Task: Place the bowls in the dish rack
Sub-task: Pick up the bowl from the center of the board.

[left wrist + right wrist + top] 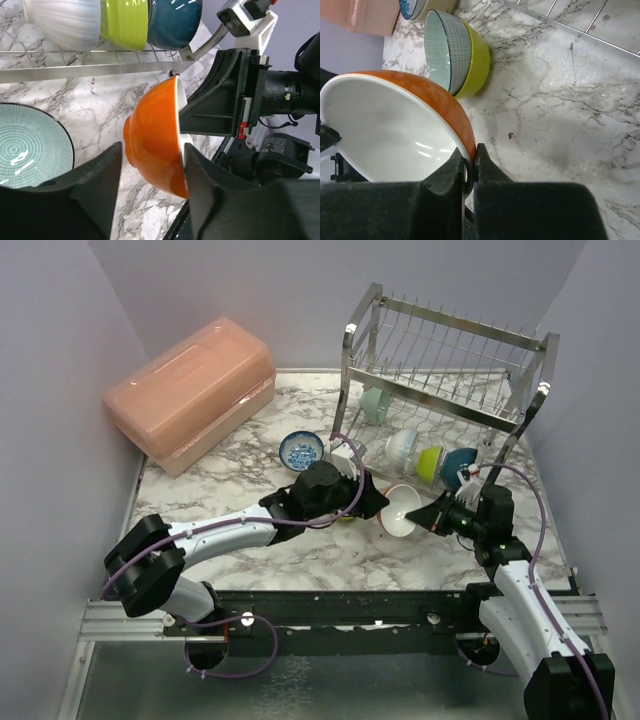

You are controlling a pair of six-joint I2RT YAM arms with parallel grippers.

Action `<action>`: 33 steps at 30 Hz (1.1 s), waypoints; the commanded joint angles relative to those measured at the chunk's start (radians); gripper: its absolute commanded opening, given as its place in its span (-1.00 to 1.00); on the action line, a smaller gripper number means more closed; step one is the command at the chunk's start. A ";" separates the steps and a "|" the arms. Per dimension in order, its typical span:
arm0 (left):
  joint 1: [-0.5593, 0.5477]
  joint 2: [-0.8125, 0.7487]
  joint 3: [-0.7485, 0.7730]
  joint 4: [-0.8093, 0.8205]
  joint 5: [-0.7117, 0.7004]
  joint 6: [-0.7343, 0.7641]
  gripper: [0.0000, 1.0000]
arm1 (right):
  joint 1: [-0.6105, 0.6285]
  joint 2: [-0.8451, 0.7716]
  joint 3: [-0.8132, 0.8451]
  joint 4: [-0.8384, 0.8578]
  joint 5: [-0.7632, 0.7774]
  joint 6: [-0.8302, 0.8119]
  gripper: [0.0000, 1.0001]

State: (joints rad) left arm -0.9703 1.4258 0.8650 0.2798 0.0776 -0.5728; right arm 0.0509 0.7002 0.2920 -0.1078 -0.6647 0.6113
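Right gripper (pixel 471 156): jaws pinched narrow on the rim of the orange-outside, white-inside round ceramic bowl (pixel 155 145).
Orange bowl: tipped on edge above the grey-veined white marble table (pixel 230 480), between the two grippers, outside the rack.
Left gripper (pixel 366 502): jaws set wide, one black finger (pixel 95 190) on either side of the orange bowl's underside; cannot tell whether the pads touch it.
Lime-outside bowl with grey-green lined bowl nested inside (pixel 455 52): on the table just beside the orange bowl, under the left wrist.
Blue-and-white patterned bowl (pixel 301 449): upright on the table, near the rack's left front leg.
Two-tier chrome steel wire dish rack (pixel 450 325): stands at the far right of the table.
Rack, lower tier: mint green bowl (pixel 375 405) towards the back; white ribbed bowl (pixel 402 448), lime bowl (pixel 430 462) and dark teal bowl (pixel 458 468) on edge, side by side along the front.
Pink plastic lidded box (pixel 190 390): far left, well apart from the rack.
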 commanded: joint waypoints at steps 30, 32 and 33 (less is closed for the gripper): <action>0.058 -0.041 -0.293 0.579 0.308 -0.227 0.97 | 0.003 -0.069 0.006 0.146 -0.073 0.039 -0.99; 0.055 -0.006 -0.270 0.581 0.327 -0.230 0.94 | 0.003 -0.070 0.007 0.144 -0.076 0.039 -0.99; 0.053 0.010 -0.259 0.581 0.331 -0.234 0.93 | 0.004 -0.072 0.007 0.140 -0.076 0.038 -0.99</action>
State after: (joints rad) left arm -0.9154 1.3773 0.5529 0.7959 0.3336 -0.7689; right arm 0.0513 0.6426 0.2924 -0.0151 -0.7052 0.6319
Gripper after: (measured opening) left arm 0.978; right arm 0.049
